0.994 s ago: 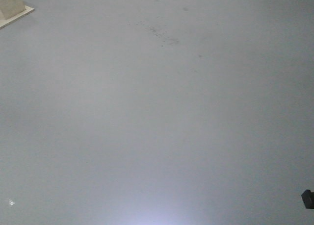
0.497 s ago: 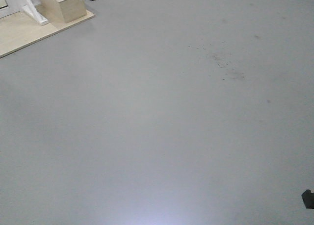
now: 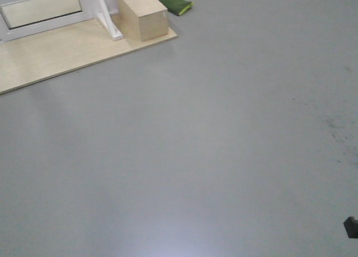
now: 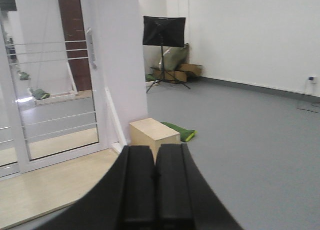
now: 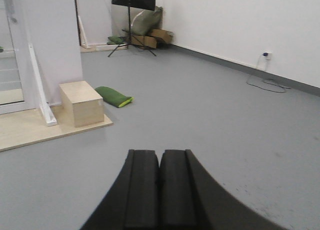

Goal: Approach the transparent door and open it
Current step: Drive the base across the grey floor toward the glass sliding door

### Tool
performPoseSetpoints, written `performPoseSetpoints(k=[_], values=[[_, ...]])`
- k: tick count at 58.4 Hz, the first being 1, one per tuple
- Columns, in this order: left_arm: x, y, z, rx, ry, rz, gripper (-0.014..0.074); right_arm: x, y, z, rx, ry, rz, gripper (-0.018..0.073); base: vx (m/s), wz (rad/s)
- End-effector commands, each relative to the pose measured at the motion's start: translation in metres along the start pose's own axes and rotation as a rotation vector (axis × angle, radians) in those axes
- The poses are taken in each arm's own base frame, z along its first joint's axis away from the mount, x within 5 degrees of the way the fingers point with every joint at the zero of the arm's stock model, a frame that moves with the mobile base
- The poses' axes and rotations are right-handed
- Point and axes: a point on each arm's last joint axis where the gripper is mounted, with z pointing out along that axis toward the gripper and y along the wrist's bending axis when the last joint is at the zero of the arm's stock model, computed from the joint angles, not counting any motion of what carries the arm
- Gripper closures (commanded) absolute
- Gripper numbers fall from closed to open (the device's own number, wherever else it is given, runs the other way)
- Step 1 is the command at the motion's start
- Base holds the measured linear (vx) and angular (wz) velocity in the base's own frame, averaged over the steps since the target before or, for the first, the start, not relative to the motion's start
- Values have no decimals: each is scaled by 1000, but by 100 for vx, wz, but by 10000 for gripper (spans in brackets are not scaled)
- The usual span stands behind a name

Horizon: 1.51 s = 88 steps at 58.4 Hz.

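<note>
Well ahead on the left, beyond the wooden platform (image 4: pixel 40 190): the transparent door (image 4: pixel 55 89), probably heavy and stiff, fragile in the glass, best taken by the long grey handle (image 4: pixel 91 48). Seen tall with handle only from the left wrist; from the front, merely its bottom rail. Left gripper (image 4: pixel 155 182) and right gripper (image 5: pixel 160 185) both pressed together, pinching nothing.

The left claw (image 4: pixel 155 151) is closed, its two black fingers (image 4: pixel 139 185) pressed flat together with nothing between them, pointing level and forward. The right claw (image 5: pixel 160 154) is closed likewise, fingers (image 5: pixel 176 190) touching along their whole length, also pointing level.
</note>
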Motion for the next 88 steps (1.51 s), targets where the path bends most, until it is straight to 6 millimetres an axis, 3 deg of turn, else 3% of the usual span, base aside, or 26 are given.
performPoseSetpoints(k=[1,88], values=[[3,0,0,6,-54,-9,602,-4,0,-1,8,-84,-5,567,78,53],[3,0,0,6,-54,-9,602,-4,0,-1,8,-84,-5,567,75,32]])
